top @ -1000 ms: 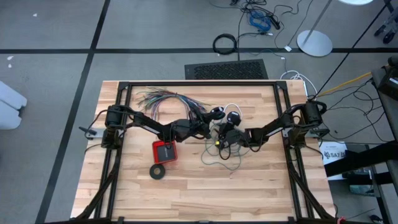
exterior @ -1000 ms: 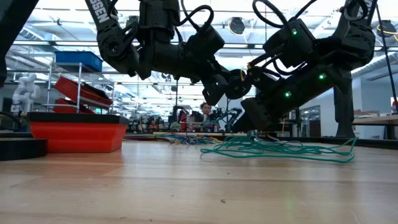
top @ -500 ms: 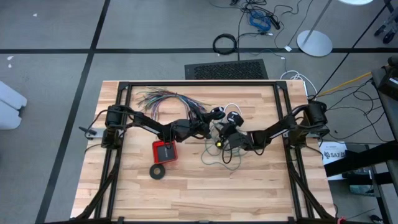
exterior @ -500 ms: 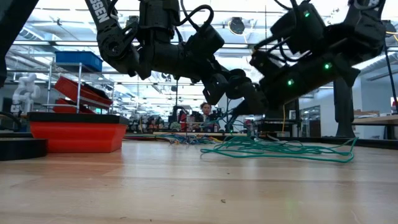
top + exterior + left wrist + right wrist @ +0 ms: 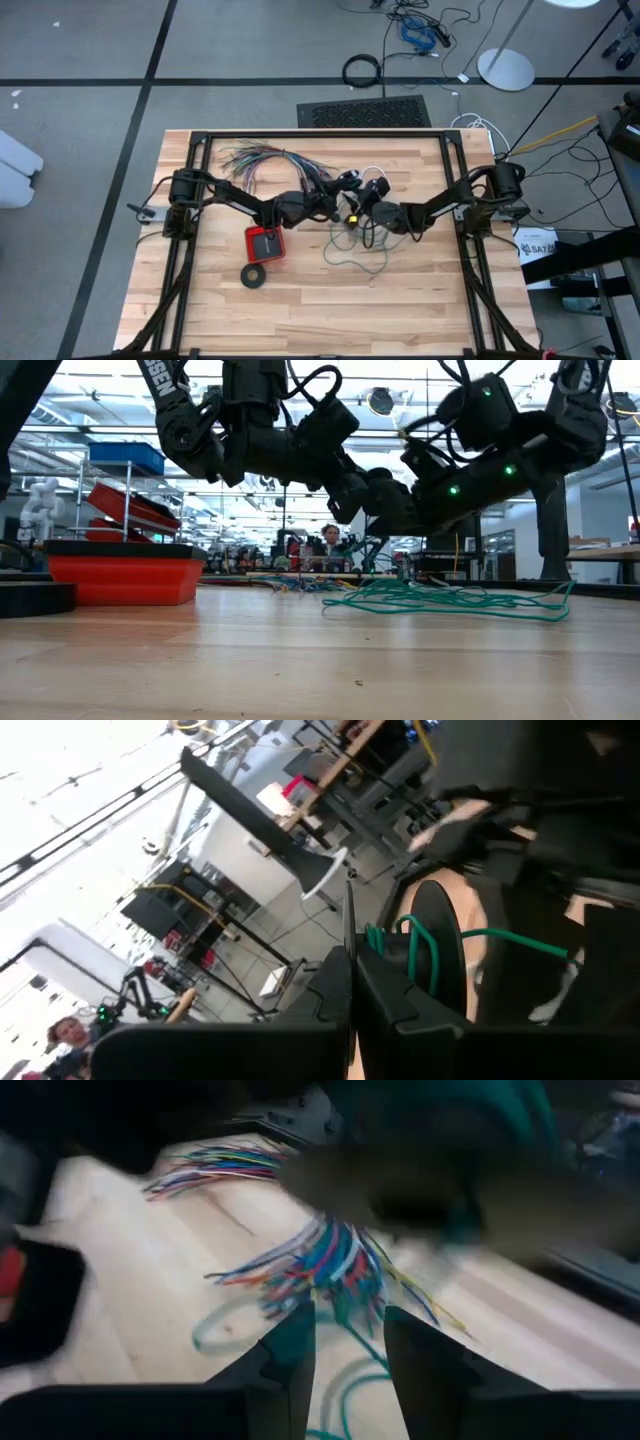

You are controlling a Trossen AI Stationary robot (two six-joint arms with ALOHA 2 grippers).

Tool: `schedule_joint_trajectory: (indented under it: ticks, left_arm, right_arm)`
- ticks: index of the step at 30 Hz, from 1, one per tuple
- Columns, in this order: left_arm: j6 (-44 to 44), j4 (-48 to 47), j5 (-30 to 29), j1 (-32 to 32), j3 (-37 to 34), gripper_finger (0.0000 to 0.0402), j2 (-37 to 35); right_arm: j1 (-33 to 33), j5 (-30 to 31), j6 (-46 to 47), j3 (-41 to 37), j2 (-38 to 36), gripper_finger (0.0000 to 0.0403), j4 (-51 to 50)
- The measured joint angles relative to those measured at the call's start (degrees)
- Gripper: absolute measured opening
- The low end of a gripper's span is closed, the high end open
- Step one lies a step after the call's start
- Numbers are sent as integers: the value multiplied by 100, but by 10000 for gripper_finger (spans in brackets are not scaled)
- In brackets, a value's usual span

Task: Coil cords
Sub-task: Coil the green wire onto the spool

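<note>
The teal-green wire (image 5: 352, 250) lies as a loose tangle on the table (image 5: 450, 600), right of the middle. One strand rises to my left gripper (image 5: 337, 208), which is held level above the table and shut on it. My right gripper (image 5: 364, 211) faces it closely from the right and is open. A teal strand (image 5: 345, 1335) runs through the gap between its fingers; whether it touches them I cannot tell. The white cord (image 5: 368, 172) with its black round piece (image 5: 378, 187) lies just beyond both grippers. My left gripper pinches the teal wire (image 5: 376, 934) between its two fingers, at their free ends. The fingers lie level and point toward the table's right. From the pinch the wire bends into a small loop (image 5: 418, 956) and leads away toward the right gripper, clear of the table here.
A fanned bundle of many-coloured wires (image 5: 265, 158) lies at the far left of the middle. A red box (image 5: 265, 242) and a black tape ring (image 5: 254, 275) sit near the left arm. Bare wood lies along the near edge.
My right gripper has risen from just above the tangle and swung toward my left gripper, tipping and rolling at the wrist. It now stands close against the left fingers. The tangle on the table has kept its place.
</note>
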Motion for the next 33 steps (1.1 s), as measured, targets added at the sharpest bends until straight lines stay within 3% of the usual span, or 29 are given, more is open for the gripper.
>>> schedule_joint_trajectory:
  ticks: [5,11,18,33]
  left_arm:
    - [-342,50,-8,29,2,0,-4]
    - [-859,119,231,123,2,0,-4]
    - [-1083,478,387,151,2,0,-4]
    - [-1188,579,436,153,5,0,-278]
  right_arm:
    - [102,362,43,-494,2,102,1104]
    - [113,-34,-425,-848,2,91,2350]
    - [-32,-360,-464,-852,2,91,2396]
    - [-7,-333,-240,-921,2,91,1891]
